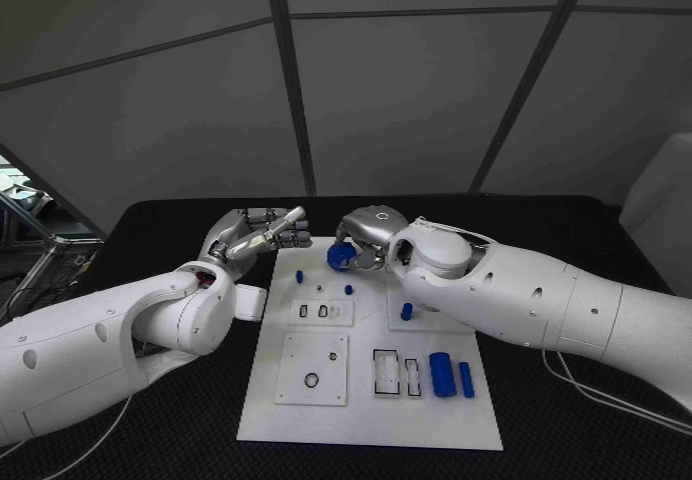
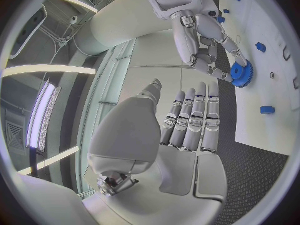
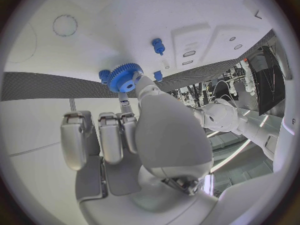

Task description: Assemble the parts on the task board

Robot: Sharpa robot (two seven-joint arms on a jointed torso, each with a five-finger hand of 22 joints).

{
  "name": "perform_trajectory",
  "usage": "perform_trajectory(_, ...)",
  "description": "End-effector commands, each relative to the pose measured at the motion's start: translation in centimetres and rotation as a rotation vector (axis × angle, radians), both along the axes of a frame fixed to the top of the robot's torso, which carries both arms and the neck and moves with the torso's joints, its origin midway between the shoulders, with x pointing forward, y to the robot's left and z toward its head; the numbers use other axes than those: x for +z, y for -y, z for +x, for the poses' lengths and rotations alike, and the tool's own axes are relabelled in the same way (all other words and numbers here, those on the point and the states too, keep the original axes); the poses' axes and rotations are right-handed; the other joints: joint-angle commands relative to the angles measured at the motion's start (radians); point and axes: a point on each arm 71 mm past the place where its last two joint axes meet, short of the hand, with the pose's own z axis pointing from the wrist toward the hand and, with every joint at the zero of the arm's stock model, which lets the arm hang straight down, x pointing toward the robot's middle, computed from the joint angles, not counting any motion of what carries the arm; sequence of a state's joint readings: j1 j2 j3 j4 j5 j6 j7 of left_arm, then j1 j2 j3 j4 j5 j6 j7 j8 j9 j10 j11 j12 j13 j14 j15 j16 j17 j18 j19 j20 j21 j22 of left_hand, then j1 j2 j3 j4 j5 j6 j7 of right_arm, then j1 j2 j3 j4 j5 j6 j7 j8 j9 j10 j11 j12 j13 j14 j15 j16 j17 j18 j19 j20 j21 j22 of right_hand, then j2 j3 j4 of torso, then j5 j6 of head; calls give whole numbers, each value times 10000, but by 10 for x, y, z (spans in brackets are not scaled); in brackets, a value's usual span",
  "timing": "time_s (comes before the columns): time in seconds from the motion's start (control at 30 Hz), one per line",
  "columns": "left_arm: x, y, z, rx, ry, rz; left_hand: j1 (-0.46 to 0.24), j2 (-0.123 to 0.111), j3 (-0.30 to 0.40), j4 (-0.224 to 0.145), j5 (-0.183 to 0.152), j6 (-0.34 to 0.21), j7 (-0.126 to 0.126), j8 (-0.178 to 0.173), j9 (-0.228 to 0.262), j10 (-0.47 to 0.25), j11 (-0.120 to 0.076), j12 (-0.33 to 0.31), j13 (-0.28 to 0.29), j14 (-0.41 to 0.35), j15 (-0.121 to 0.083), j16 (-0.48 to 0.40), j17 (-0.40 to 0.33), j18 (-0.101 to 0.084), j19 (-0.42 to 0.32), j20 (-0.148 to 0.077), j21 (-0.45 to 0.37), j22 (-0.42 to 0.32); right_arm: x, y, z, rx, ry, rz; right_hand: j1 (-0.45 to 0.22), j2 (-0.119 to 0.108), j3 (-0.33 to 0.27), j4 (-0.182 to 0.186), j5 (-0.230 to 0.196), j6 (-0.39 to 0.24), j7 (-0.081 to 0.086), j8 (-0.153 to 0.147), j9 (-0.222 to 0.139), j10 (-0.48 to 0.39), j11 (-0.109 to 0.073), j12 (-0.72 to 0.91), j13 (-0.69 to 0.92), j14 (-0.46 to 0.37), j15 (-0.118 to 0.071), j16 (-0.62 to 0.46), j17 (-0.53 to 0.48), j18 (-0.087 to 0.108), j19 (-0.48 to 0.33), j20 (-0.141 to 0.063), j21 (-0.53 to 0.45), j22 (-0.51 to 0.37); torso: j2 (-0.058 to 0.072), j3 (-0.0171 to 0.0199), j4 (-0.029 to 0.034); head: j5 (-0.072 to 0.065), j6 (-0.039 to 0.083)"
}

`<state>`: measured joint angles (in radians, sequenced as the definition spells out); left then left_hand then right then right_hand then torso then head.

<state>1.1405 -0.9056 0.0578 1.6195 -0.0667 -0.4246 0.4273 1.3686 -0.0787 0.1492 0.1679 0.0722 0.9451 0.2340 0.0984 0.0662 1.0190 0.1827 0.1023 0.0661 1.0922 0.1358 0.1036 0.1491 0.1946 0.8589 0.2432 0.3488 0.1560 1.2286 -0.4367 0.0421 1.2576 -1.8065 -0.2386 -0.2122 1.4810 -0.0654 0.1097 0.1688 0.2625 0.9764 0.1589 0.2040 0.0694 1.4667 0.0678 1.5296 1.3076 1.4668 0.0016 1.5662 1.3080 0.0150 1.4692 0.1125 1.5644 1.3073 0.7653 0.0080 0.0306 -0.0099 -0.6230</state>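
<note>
Pinching a toothed blue gear [image 3: 124,78], right hand [image 1: 361,238]; left hand [image 1: 260,236] empty, fingers straight together.

Blue gears [image 1: 340,256] and blue parts [image 1: 441,373] on white task board [image 1: 368,420], black table [image 1: 173,440].

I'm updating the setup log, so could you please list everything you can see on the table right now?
task board: one, white, middle of the black table.
gears: two, blue, one held above the board's far edge, a smaller one on the board.
pegs: three small, blue, upright on the board's far part.
cylinders: two, blue, lying side by side at the board's near right.
ring: one, dark, on the board's near-left raised plate.
table: one, black, under it all.
left hand: one, silver, fingers straight together, holding nothing, by the board's far left.
right hand: one, silver, pinching the larger gear.
</note>
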Motion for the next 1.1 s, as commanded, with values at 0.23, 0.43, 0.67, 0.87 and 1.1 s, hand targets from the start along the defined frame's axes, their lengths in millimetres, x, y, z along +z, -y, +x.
perform_trajectory(0.23,2,1,0,-80,89,-4,0,109,3,-61,-52,47,51,-62,4,54,2,-35,12,-38,-3,-37,9,-141,-43,11,-39,-14,-4,-2,2,80,-82,-606,-214,-55,121,5,7,175,-134,-136,-13,550,-52,-114,1999,1020,-73,12,2539,-150,1016,-60,64,2635,0,2,-10,-4,4)
perform_trajectory(0.43,2,1,1,-84,86,-3,0,109,3,-61,-52,47,51,-62,4,54,2,-35,12,-38,-3,-37,9,-141,-43,11,-39,-14,-9,-3,2,159,-214,-847,-462,-215,145,32,-131,54,-77,-309,-31,468,-2,-209,1899,1010,-34,-6,2497,-150,1016,-31,64,2635,2,6,-8,-3,-7)
perform_trajectory(0.67,2,1,0,-81,82,-1,0,109,3,-61,-52,47,51,-62,4,54,2,-35,12,-38,-3,-37,9,-141,-43,11,-39,-14,-12,-1,2,90,-318,-947,-1019,-421,76,183,-471,-200,10,-594,-20,361,90,-335,1770,1002,51,-20,2463,-150,1016,52,64,2635,5,6,-5,-10,-9)
perform_trajectory(0.87,2,1,0,-76,77,3,0,109,3,-61,-52,47,51,-62,4,54,2,-35,12,-38,-3,-37,9,-141,-43,11,-39,-14,-12,2,3,-84,-253,-843,-1462,-536,48,376,-533,-328,46,-740,-11,240,126,-475,1627,996,83,-30,2440,-150,1016,89,64,2635,1,5,-8,-5,4)
perform_trajectory(1.1,2,1,1,-70,66,9,-2,116,-4,-70,-54,49,52,-67,4,56,2,-41,11,-34,-2,-49,14,-140,-52,13,-38,-14,-13,5,4,-157,-435,-747,-2076,-620,133,836,-504,-424,90,-869,12,223,174,-502,1613,1002,129,-20,2466,-150,1016,136,64,2635,3,9,-8,-23,28)
